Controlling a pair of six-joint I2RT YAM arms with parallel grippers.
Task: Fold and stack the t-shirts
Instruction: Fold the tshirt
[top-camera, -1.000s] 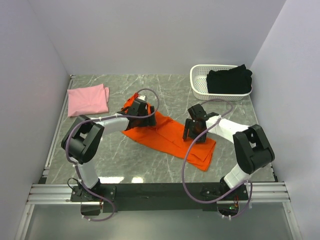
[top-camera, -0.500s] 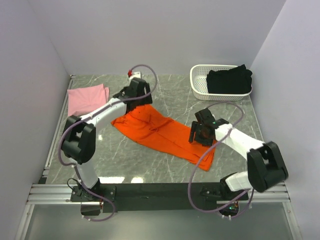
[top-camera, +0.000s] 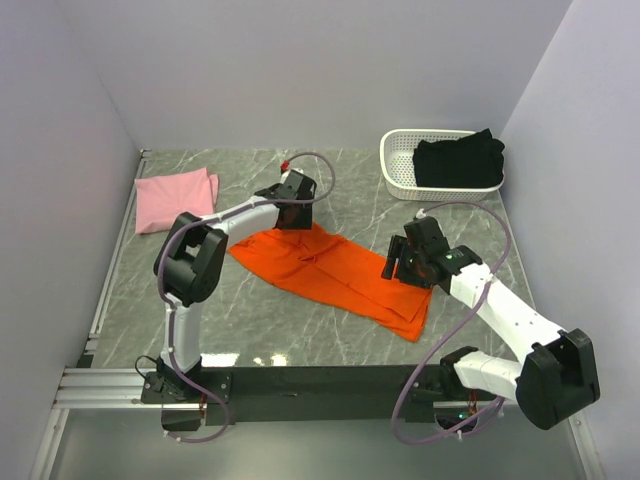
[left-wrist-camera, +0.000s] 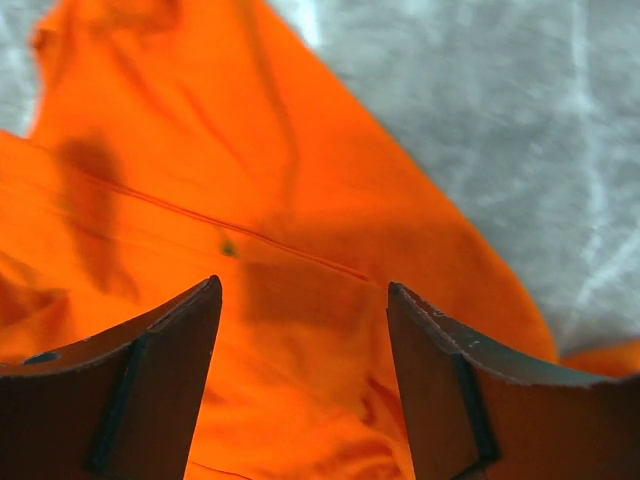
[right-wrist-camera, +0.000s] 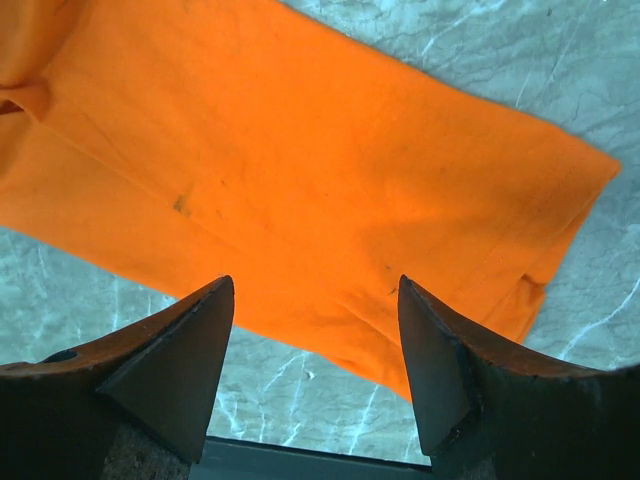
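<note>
Count one garment as finished: pink t-shirt (top-camera: 176, 200), folded flat at 10 o'clock on the worktop (top-camera: 240, 325). Treat orange t-shirt (top-camera: 330, 270) as in progress: laid as a long strip across centre, running from 10 to 4 o'clock, partly folded, not yet stacked. Note black t-shirt (top-camera: 458, 160) bunched in the white basket (top-camera: 398, 168) at 2 o'clock, not yet folded. Read left jaws as parted and empty above the strip's 10 o'clock end; right jaws spread wide, empty, above its 4 o'clock end. Expect cross-folds, then stacking.
</note>
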